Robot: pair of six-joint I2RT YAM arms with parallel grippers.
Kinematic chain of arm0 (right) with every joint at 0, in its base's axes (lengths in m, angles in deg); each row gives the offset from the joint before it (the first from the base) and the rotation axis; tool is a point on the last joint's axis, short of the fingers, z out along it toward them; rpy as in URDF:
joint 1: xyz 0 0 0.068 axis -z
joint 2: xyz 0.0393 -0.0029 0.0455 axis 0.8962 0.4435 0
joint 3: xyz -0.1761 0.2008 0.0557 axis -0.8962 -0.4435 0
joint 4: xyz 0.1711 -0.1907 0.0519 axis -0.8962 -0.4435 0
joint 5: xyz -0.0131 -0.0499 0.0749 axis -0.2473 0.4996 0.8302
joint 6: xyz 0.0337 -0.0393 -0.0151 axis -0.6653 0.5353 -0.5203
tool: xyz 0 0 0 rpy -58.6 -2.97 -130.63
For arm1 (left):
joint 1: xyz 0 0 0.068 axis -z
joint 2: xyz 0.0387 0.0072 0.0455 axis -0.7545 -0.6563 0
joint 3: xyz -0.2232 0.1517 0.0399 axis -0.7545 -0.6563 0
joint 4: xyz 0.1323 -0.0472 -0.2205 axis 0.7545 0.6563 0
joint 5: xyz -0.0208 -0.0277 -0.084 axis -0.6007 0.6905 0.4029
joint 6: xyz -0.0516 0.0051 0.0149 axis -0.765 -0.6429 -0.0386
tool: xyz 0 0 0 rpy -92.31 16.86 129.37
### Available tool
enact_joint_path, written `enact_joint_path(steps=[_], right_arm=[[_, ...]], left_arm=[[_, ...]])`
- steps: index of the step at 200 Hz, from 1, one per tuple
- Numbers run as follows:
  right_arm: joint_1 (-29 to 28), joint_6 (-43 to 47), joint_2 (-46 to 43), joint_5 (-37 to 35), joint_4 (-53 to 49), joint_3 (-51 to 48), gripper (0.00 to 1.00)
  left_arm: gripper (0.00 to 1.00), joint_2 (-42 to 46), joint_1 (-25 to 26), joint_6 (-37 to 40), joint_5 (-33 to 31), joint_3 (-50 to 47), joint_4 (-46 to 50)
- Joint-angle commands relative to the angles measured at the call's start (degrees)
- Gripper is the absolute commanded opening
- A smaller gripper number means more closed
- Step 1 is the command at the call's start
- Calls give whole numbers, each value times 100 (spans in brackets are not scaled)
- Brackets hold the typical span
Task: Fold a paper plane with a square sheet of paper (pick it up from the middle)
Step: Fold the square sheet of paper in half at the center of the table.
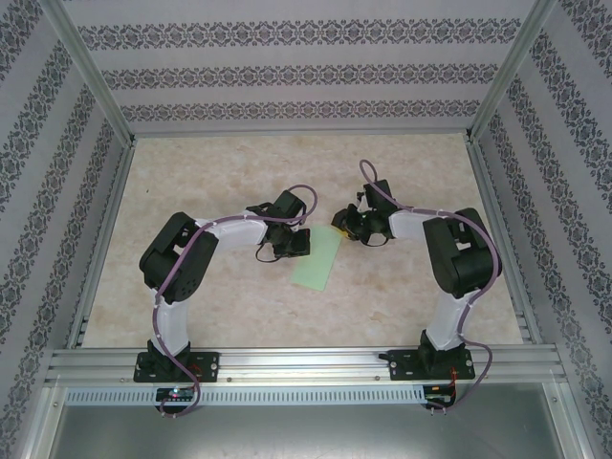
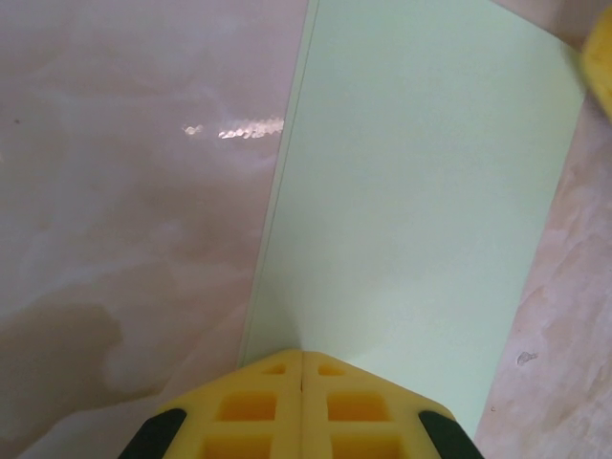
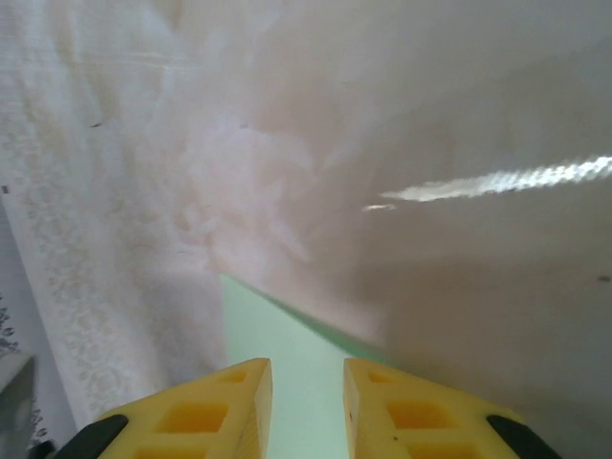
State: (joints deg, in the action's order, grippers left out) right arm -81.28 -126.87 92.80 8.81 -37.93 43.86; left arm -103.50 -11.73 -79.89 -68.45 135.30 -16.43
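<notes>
the sheet of paper (image 1: pixel 318 260) lies folded to a long strip in the middle of the table (image 1: pixel 210 172), between both grippers. the left gripper (image 2: pixel 302 361) is closed, its tips at the paper's left edge. the right gripper (image 3: pixel 308 373) stands a little open over one corner. free table lies all around.

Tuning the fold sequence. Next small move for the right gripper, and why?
Probably close the right gripper on the green sheet: its fingers stand apart with the sheet's corner showing in the gap, and the left gripper, shut, sits at another edge of the sheet, seemingly anchoring it.
</notes>
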Motion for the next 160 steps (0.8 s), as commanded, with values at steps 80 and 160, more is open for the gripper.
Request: enact_joint_path(steps=[80, 160], right_arm=[[-838, -609, -1075, -261, 709, -1397, 23], [-1662, -1022, -1648, -371, 1099, -2251, 24]], left_arm=[[0, -42, 98, 22, -130, 3, 385], [0, -37, 103, 0, -146, 24, 418]])
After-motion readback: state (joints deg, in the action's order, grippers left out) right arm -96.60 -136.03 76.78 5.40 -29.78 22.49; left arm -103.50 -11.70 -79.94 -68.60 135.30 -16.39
